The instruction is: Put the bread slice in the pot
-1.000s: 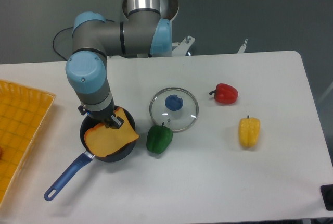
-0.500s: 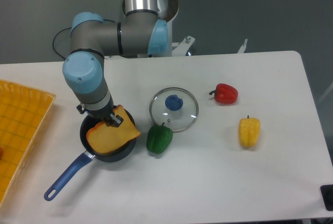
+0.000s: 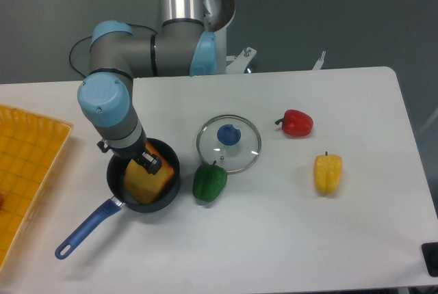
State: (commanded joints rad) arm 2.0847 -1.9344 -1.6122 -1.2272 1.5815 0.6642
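Camera view: bread slice (image 3: 146, 182) has dropped inside the pot (image 3: 144, 179), no longer overhanging at 4 o'clock; gripper (image 3: 149, 162) grip state indiscernible.

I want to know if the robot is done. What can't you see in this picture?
- The pincer: the arm's own wrist covers it from above, so open or shut cannot be told.
- The bread slice: its upper part is behind the pincer, so whether it lies flat in the pot or leans is unclear.
- The yellow tray: cut off by the picture's left edge.
- A dark thing at the bottom right corner: cut off, too little to name.
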